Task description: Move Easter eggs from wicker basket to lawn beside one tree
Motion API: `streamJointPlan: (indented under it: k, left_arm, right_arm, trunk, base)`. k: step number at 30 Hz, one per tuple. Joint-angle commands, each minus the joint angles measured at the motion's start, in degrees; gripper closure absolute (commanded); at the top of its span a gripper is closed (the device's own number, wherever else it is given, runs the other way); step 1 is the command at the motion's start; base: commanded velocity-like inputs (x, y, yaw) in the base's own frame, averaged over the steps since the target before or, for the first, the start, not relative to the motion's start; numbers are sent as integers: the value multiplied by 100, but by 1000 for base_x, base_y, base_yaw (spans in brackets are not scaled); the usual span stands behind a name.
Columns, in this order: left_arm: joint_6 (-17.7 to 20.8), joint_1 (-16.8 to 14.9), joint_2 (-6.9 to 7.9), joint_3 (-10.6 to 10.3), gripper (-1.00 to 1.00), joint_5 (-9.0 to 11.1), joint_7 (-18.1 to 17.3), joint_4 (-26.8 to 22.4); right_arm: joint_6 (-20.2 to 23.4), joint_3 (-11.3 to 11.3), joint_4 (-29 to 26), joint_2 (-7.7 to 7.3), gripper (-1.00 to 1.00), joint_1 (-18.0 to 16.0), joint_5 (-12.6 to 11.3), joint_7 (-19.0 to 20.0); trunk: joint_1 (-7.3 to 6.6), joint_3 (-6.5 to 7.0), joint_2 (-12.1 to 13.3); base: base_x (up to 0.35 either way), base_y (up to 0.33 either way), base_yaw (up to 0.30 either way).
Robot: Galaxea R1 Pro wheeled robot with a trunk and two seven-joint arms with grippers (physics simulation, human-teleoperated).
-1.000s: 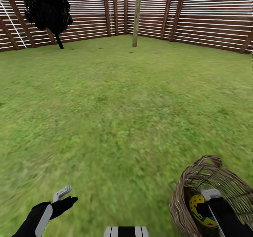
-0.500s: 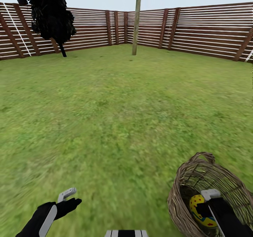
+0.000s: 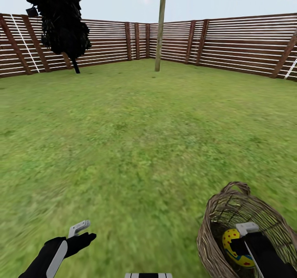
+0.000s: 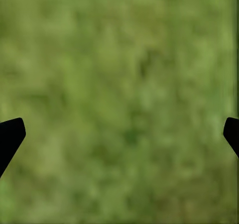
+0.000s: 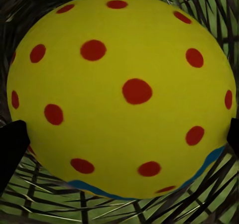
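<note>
Head camera tilted up since earlier; more sky, tree [image 3: 159, 31] crown visible.

Both arms are clad in matte black. The left arm [image 3: 51, 255] carries a long pale grey panel along its side and ends in a black left gripper [image 3: 82, 233] with a light grey bracket-shaped finger [image 3: 77, 228] above a tapered black one, while the right arm [image 3: 266, 256] shows a thin white line along its length and a light grey block [image 3: 247, 227] at its end. At the lower edge of the head view sits a strip of the trunk [image 3: 148, 275], striped black and pale grey, and in each wrist view two dark, rounded fingertips [image 4: 10, 137] [image 5: 11, 144] show at the sides.
</note>
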Motion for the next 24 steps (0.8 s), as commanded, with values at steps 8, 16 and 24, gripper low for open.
streamJointPlan:
  k: [8, 16, 24]
  left_arm:
    - [33, -2, -3, 11, -100, -3, -26, -2]
    - [33, -3, -3, 3, -100, -3, -23, -2]
    - [35, -2, -9, 4, -100, -1, -24, 3]
  right_arm:
    - [22, -6, -9, 2, 100, -2, 58, 58]
    - [22, -6, -11, 9, 100, -2, 58, 58]
    - [22, -5, -7, 11, 100, -2, 59, 57]
  trunk:
    - [-22, 99, 9]
    - [-42, 257, 20]
    - [-63, 434, 30]
  base:
    - [0, 0, 0]
    - [0, 0, 0]
    - [0, 0, 0]
